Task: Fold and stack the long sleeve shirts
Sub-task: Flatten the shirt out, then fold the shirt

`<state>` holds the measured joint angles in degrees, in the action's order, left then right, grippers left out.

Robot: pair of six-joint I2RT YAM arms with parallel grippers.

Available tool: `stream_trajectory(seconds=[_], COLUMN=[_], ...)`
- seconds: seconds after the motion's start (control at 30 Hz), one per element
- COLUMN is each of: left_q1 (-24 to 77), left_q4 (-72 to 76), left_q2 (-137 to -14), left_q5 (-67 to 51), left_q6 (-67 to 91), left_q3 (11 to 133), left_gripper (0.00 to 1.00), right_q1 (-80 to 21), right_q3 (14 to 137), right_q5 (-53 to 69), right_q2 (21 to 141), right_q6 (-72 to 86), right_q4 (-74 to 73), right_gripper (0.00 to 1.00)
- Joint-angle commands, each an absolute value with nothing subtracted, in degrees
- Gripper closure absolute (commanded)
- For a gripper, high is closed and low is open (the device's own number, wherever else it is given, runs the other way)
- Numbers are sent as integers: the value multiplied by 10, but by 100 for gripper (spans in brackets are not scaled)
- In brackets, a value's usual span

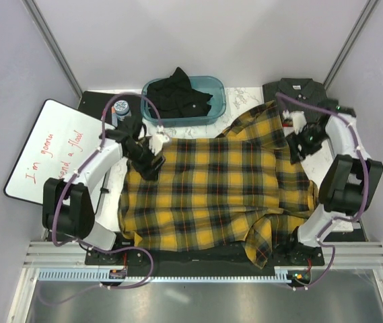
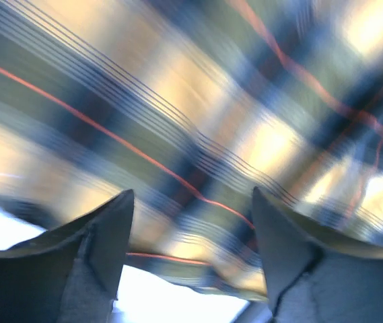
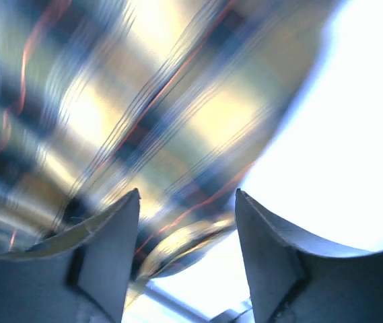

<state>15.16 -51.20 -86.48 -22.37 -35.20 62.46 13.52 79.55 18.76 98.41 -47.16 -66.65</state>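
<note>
The yellow-and-black plaid shirt (image 1: 218,188) lies spread across the middle of the table, with one sleeve bunched at the front right. My left gripper (image 1: 152,165) hovers over its left back edge. In the left wrist view the gripper (image 2: 192,195) is open, with blurred plaid cloth (image 2: 178,101) just beyond the fingers. My right gripper (image 1: 300,145) is over the shirt's right back corner. It (image 3: 187,195) is open too, above a rolled hem of the plaid (image 3: 130,101). A plain black shirt (image 1: 181,94) sits crumpled in the bin. The dark charcoal shirt (image 1: 299,91) lies folded at the back right.
A teal plastic bin (image 1: 215,111) stands at the back centre. A whiteboard with red writing (image 1: 56,148) leans off the left side. Beside it are a blue-capped jar (image 1: 121,108) and a black pad (image 1: 97,101). The marble tabletop (image 1: 241,97) shows behind the plaid.
</note>
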Motion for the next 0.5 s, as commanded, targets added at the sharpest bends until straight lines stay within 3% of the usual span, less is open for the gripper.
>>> stream_trajectory(seconds=[0.0, 0.17, 0.47], left_q1=[120, 103, 92], left_q4=[-505, -493, -470], left_q2=[-898, -999, -1113], left_q5=[-292, -308, -266], left_q6=[-403, -414, -510], left_q3=[766, 873, 958], left_gripper=[19, 14, 21], right_q1=[147, 138, 107], right_q3=[988, 1119, 1194], right_q5=[288, 326, 311], right_q2=[1081, 1190, 1287], right_q6=[-401, -273, -201], right_q4=[-653, -561, -448], right_gripper=[32, 26, 14])
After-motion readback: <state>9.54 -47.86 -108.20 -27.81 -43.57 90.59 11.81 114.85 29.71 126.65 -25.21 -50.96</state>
